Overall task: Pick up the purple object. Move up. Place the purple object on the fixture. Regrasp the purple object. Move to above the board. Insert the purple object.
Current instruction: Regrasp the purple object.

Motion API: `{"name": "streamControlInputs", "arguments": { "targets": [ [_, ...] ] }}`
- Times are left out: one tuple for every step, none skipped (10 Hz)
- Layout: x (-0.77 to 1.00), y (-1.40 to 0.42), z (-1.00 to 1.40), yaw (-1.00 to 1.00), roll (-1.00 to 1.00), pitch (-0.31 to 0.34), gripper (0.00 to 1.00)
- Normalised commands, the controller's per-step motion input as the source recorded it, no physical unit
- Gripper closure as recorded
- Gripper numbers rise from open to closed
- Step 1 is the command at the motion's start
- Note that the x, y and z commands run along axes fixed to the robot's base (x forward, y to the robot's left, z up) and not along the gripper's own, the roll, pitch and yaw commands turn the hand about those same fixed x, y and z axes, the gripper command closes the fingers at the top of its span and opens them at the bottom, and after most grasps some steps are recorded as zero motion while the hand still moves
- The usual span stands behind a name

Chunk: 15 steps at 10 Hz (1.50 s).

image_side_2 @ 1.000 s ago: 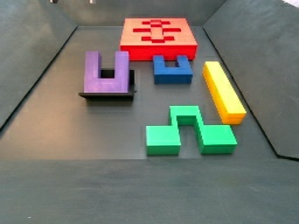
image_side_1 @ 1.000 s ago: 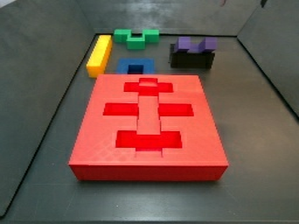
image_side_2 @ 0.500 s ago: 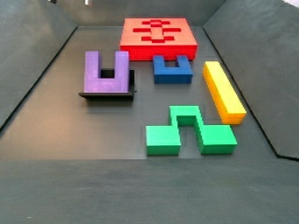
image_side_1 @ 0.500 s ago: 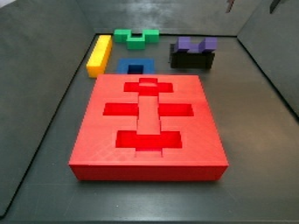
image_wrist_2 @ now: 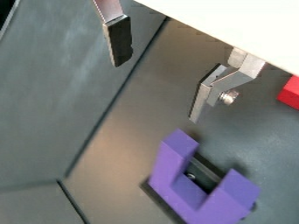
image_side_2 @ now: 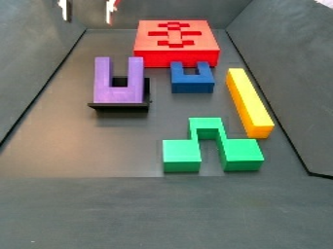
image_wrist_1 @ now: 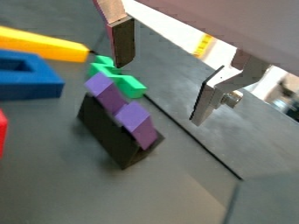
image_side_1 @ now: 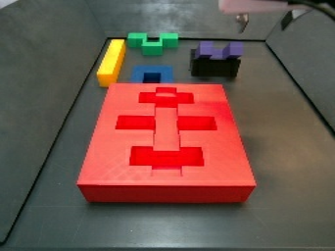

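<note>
Lower now than half a second ago, the gripper (image_side_2: pixel 86 11) reaches further into the top of both side views; I log nothing else as moved.

Items, left to right in a side view:
- yellow bar (image_side_1: pixel 112 61), lying along the left wall.
- green notched block (image_side_1: pixel 155 41), at the back.
- blue block (image_side_1: pixel 153 75), just behind the board (image_side_1: pixel 167 142).
- purple object (image_side_1: pixel 218 49), resting on the fixture (image_side_1: pixel 216 67), prongs up, right rear.

Gripper: fingers (image_wrist_1: pixel 121 42) spread wide with nothing between them, hanging above the purple object (image_wrist_1: pixel 121 108) and apart from it in both wrist views. The purple object (image_wrist_2: pixel 201 175) sits in the fixture (image_wrist_2: pixel 205 177).
</note>
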Motion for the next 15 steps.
{"name": "streamControlInputs", "arguments": {
  "targets": [
    [-0.19,0.02,-0.47,0.5,0.74,0.051,0.0],
    [-0.11,0.14,-0.26,0.51,0.97,0.117,0.0],
    [-0.02,0.09,-0.31,0.43,0.89,0.123,0.0],
    [0.0,0.0,-0.36,0.25,0.78,0.091,0.0],
    [0.11,0.0,-0.22,0.2,0.6,0.103,0.0],
    [0.05,0.0,-0.1,0.15,0.35,0.026,0.0],
    [0.0,0.0,-0.04,0.04,0.03,0.026,0.0],
    [0.09,0.2,-0.21,0.07,0.13,0.034,0.0],
    [0.31,0.29,-0.31,0.14,0.24,0.063,0.0],
    [0.25,0.11,-0.34,0.14,0.48,0.129,0.0],
    [0.0,0.0,-0.19,0.04,0.28,0.051,0.0],
    [0.0,0.0,-0.23,0.0,0.19,0.0,0.0],
    [0.0,0.01,-0.28,0.06,0.22,0.0,0.0],
    [0.15,0.08,-0.27,0.13,0.25,0.0,0.0],
    [0.24,0.09,-0.23,0.14,0.22,0.003,0.0]
  ]
}}
